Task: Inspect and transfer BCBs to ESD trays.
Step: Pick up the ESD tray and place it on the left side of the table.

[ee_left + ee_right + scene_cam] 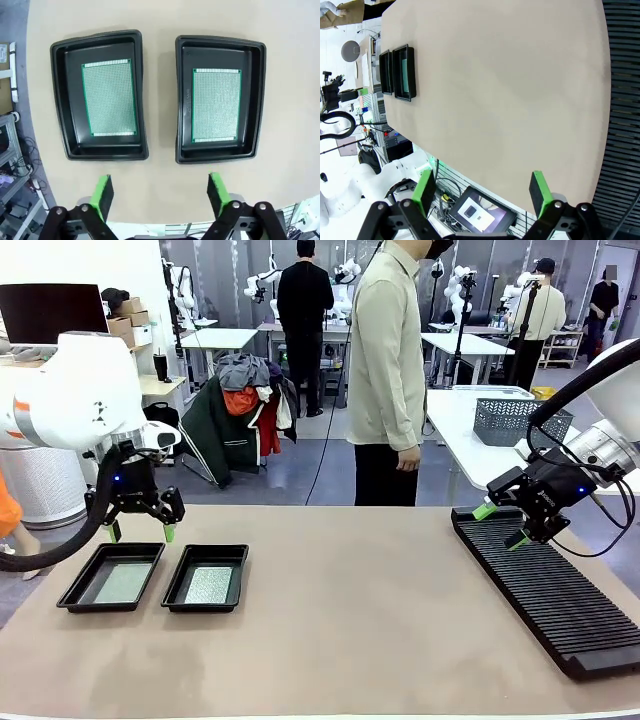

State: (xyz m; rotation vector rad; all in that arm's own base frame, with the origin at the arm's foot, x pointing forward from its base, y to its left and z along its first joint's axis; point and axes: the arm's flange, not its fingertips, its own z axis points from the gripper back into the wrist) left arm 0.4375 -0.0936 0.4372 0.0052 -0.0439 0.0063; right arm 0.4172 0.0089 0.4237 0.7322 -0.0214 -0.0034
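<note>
Black trays (158,100), two in number, are seen side by side, one green board (109,98) laid flat in each.
Both the left gripper (159,192) and the right gripper (481,192) are held wide apart, with nothing grasped.

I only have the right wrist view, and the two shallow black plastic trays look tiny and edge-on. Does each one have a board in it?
Observer: Yes. The shallow black plastic trays each hold one thin green perforated board, lying flat on the floor.
Operator: Where's the left gripper?
Observer: The left gripper hangs open above the trays, holding nothing.
Operator: Anyone at the table?
Observer: A person in a pale shirt stands at the far side.
</note>
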